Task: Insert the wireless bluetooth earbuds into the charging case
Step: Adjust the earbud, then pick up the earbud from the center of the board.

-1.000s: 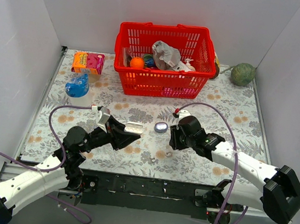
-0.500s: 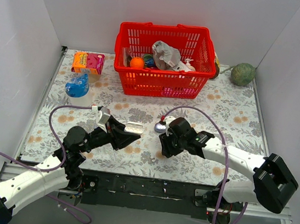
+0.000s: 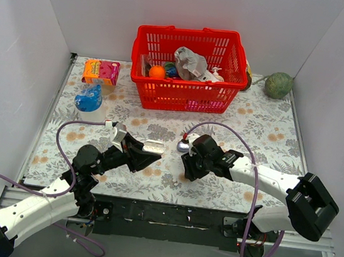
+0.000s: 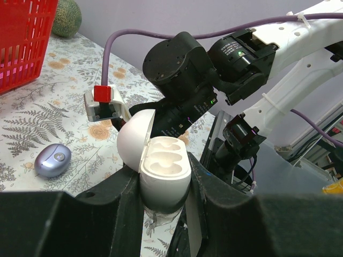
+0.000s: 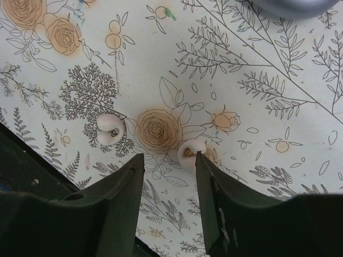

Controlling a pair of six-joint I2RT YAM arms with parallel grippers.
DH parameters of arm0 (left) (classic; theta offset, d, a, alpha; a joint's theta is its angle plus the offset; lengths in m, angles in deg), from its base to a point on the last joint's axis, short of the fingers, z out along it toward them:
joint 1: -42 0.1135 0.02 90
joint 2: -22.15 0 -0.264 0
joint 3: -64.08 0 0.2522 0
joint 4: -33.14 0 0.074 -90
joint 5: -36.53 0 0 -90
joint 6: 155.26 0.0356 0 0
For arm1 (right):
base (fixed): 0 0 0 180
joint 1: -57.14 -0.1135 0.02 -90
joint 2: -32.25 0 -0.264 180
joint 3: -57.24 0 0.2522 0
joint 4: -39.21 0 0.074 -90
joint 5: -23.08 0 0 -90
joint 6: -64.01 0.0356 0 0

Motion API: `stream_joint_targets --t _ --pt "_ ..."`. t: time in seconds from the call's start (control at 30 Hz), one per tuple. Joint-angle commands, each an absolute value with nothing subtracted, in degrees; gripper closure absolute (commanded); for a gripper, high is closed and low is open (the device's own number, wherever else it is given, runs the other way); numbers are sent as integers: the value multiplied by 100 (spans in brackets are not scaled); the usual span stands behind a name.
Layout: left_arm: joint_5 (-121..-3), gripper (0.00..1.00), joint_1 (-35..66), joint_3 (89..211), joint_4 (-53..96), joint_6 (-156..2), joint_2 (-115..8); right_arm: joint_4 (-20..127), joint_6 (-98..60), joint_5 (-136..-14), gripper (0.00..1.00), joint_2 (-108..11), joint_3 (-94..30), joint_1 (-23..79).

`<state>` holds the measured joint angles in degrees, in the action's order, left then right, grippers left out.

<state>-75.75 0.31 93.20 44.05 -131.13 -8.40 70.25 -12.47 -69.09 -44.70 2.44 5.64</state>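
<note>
The left claw (image 4: 162,182) is clamped on the open white charging case (image 4: 163,160), its lid tipped back and both sockets empty. Near it on the flowered tablecloth (image 5: 257,107) lies a shut purple case (image 4: 52,159). The right claw (image 5: 169,159) hangs over the cloth, fingers part open, holding nothing. One whitish earbud (image 5: 191,152) lies just inside a fingertip and the other earbud (image 5: 110,129) outside the gap

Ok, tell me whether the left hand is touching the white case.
Touching. The left wrist view shows the white case wedged between the fingers of the left hand, both pressed against its sides.
</note>
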Motion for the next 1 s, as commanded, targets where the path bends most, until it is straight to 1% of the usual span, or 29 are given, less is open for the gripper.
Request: stream_joint_targets --t 0.0,0.13,0.4,0.7,0.97 --pt "-7579 100 43 9252 4504 -13118 -861 6800 -1280 -7235 49 -4430 244 529" --pt "-7605 100 43 9261 4496 -13127 -879 6800 -1298 -7368 49 -4545 270 537" --pt "-7579 100 43 9270 4452 -13118 -852 6773 -1246 -7263 49 -4694 419 537" --pt "-7570 100 43 9252 4452 -13109 -844 6826 -1167 -6851 49 -4659 507 537" --pt "-7588 100 43 9261 4496 -13136 -879 6967 -1096 -6411 52 -4554 516 537"
